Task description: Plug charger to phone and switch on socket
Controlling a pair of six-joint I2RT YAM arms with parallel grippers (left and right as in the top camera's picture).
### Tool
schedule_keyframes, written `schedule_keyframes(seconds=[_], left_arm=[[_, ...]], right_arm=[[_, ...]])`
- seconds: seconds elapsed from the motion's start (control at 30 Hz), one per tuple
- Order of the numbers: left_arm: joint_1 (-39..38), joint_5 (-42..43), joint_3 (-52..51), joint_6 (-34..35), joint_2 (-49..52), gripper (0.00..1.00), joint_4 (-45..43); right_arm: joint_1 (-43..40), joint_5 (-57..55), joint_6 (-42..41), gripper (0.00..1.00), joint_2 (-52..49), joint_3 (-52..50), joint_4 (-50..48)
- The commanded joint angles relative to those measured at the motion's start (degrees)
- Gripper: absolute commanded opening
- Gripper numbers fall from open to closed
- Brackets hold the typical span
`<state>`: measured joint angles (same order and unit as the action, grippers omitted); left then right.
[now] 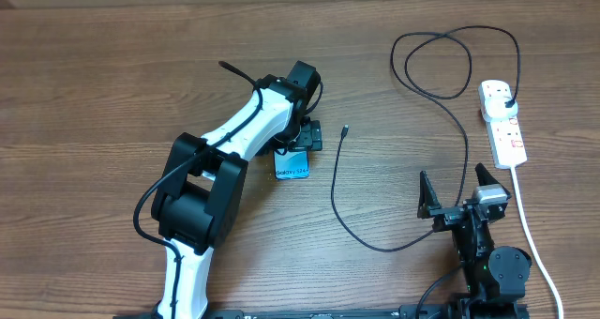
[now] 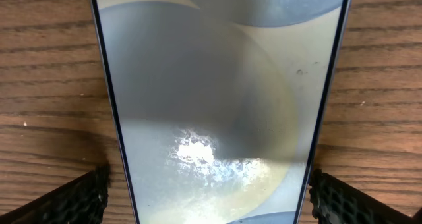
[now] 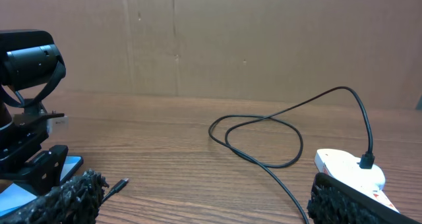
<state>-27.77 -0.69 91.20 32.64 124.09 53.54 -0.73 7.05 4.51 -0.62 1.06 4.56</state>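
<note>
While the left gripper (image 2: pixel 211 201) hangs over the phone (image 1: pixel 292 163), jaws wide apart on either side of it, phone flat on the wooden table (image 1: pixel 94 84), right gripper (image 1: pixel 456 189) spread open and empty, charger (image 1: pixel 336 202) looping across the wood, one end loose just right of the phone, the other plugged into the socket (image 1: pixel 503 131) at far right.

Overhead: fixed above, looks straight down on the counter (image 1: pixel 94 94). Far enough out to take in both arms, which enter from the bottom edge.

Left wrist: points down, very near. The phone (image 2: pixel 217 85) fills the frame centre. Fingertips (image 2: pixel 66 201) of the left tool (image 2: pixel 211 204) sit in the lower corners.

Right wrist: low, near counter level, faces level across the wood toward a brown wall (image 3: pixel 264 39). The right tool (image 3: pixel 204 201) shows at the bottom edge.

Shared: overhead and left wrist, the phone. Overhead and right wrist, the charger (image 3: pixel 310 100) loop, the socket (image 3: pixel 349 168) and the left arm (image 3: pixel 26 66).
</note>
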Motion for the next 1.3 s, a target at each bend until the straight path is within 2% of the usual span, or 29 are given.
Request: schedule_keyframes(seconds=[0.0,1.0,1.27], left_arm=[[-0.3,-0.8,-0.3,-0.9,0.7,1.00,0.0],[-2.1,-2.5,-0.3,-0.9,0.7,1.00,-0.1],[-2.3,-4.0,-0.3,-0.9,0.7,1.00,-3.3]], right_arm=[[-0.1,-0.4,-0.2,1.00,0.5,-0.6,-0.2],[-0.1,-0.4,-0.2,1.00,0.5,-0.6,-0.2],[-0.1,-0.4,-0.2,1.00,0.5,-0.6,-0.2]])
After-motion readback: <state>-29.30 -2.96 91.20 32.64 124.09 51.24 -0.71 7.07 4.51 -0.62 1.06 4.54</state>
